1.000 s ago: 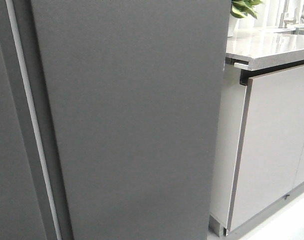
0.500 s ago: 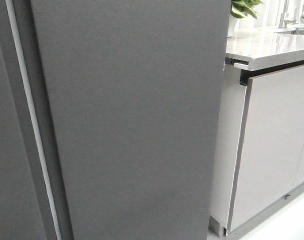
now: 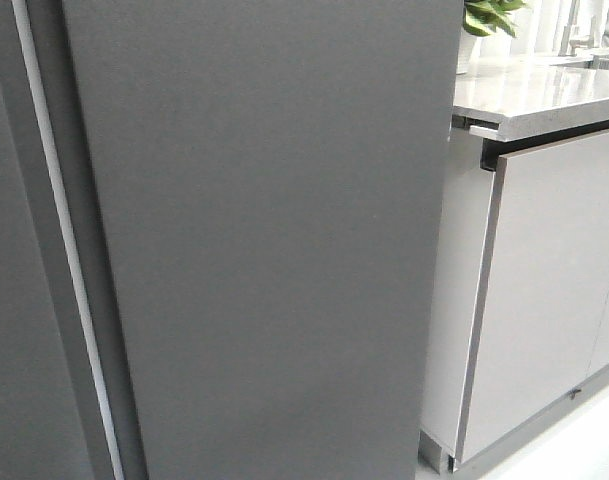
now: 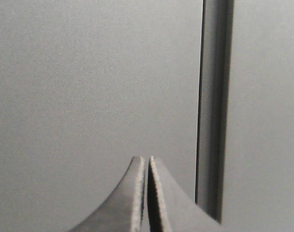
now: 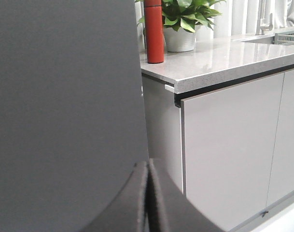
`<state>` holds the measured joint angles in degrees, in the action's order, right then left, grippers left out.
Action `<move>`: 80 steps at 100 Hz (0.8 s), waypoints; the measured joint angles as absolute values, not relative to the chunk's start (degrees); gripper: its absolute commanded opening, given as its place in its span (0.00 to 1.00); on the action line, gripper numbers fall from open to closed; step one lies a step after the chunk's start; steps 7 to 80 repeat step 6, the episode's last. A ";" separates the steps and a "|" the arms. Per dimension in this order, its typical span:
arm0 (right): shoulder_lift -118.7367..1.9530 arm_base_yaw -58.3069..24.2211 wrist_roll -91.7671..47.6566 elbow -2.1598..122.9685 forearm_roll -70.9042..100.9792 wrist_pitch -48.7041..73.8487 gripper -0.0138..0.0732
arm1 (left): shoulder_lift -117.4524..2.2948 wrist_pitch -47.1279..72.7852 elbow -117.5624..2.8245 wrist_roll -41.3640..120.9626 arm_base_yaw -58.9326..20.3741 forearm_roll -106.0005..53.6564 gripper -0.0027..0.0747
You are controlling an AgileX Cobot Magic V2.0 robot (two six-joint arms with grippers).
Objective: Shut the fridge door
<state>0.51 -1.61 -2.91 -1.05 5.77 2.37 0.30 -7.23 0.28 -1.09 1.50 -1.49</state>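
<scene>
The fridge door (image 3: 264, 240) is a tall matte dark-grey panel that fills the middle of the front view; only its outer face shows. It also fills the near side of the right wrist view (image 5: 64, 96). My right gripper (image 5: 147, 163) is shut and empty, close to the door's edge by the cabinet. My left gripper (image 4: 147, 158) is shut and empty, close in front of a flat grey panel (image 4: 89, 87) next to a dark vertical gap (image 4: 214, 111). I cannot tell whether either gripper touches a panel. Neither gripper shows in the front view.
Another dark-grey panel with a thin white edge strip (image 3: 59, 240) stands left of the door. To the right is a pale grey cabinet front (image 3: 544, 290) under a stone countertop (image 3: 544, 95). On the counter stand a red bottle (image 5: 154, 31) and a potted plant (image 5: 183, 19).
The front view has shifted very slightly; the door and cabinet stand almost as before.
</scene>
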 measured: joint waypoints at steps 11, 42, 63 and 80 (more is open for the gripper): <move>0.51 -1.61 -2.91 -1.05 5.77 2.37 0.11 | 0.30 -7.23 0.28 -1.09 1.50 -1.49 0.01; 0.51 -1.61 -2.91 -1.05 5.77 2.37 0.11 | 0.30 -7.23 0.28 -1.09 1.50 -1.49 0.01; 0.51 -1.61 -2.91 -1.05 5.77 2.37 0.11 | 0.30 -7.23 0.28 -1.09 1.50 -1.49 0.01; 0.51 -1.61 -2.91 -1.05 5.77 2.37 0.11 | 0.30 -7.23 0.28 -1.09 1.50 -1.49 0.01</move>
